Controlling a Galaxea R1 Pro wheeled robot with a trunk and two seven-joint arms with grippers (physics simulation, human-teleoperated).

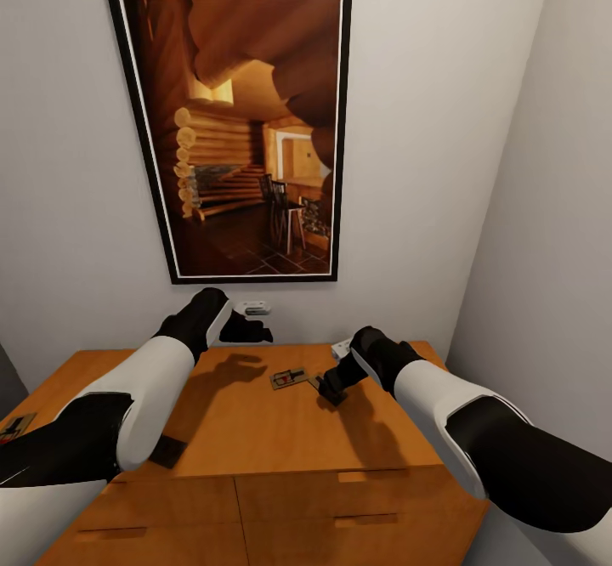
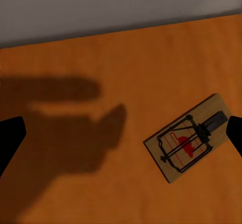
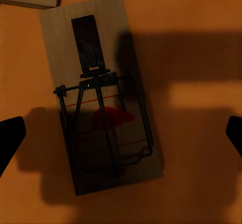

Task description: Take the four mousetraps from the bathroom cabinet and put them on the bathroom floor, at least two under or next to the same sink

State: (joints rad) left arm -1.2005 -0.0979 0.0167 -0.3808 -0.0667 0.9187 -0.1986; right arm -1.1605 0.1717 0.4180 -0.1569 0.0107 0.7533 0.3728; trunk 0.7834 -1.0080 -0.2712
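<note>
Right end effector (image 1: 327, 392) open, poised over a trap (image 3: 101, 98) lying flat on the cabinet (image 1: 255, 430) top near centre, left end effector (image 1: 246, 328) open nearby; risk of fingers skidding off the thin board or tripping the wire.

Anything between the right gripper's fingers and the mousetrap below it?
No. In the right wrist view the right gripper hangs open over the mousetrap, with just its own shadow on the board and cabinet top and a corner of another mousetrap around.
</note>
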